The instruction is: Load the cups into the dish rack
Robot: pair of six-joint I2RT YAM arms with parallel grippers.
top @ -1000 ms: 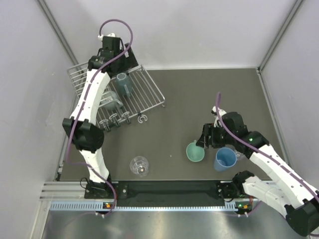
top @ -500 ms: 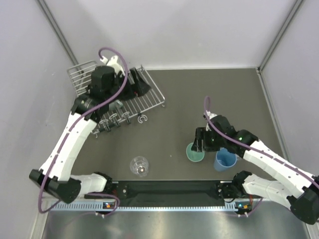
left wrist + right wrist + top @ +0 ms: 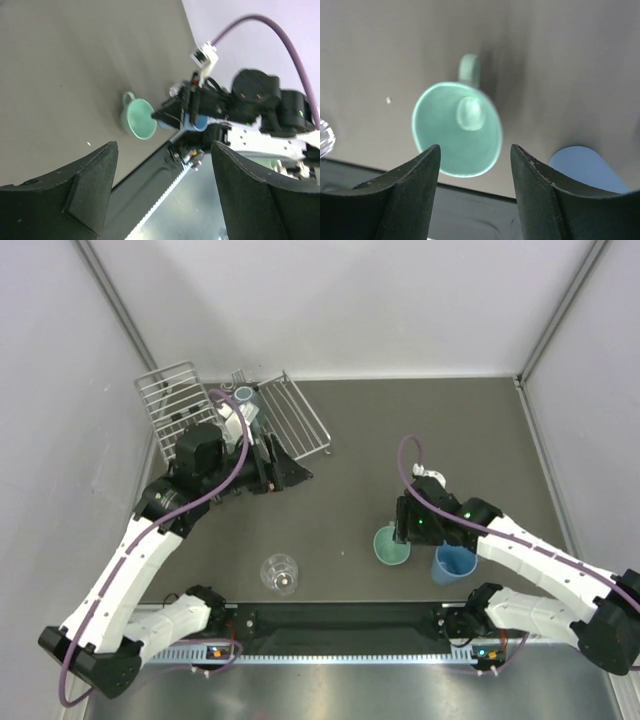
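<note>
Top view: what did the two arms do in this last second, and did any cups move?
The left end effector drew back from the far side of the dish rack to its near edge, open and empty. The right end effector lowered over the mint-green mug, open, not gripping. That mug, the blue tumbler, the clear glass and the rack stayed put.

Six cups [image 3: 392, 545] [image 3: 455, 562] [image 3: 280, 573] [image 3: 245, 395] (two racked), one rack [image 3: 300, 415]
</note>
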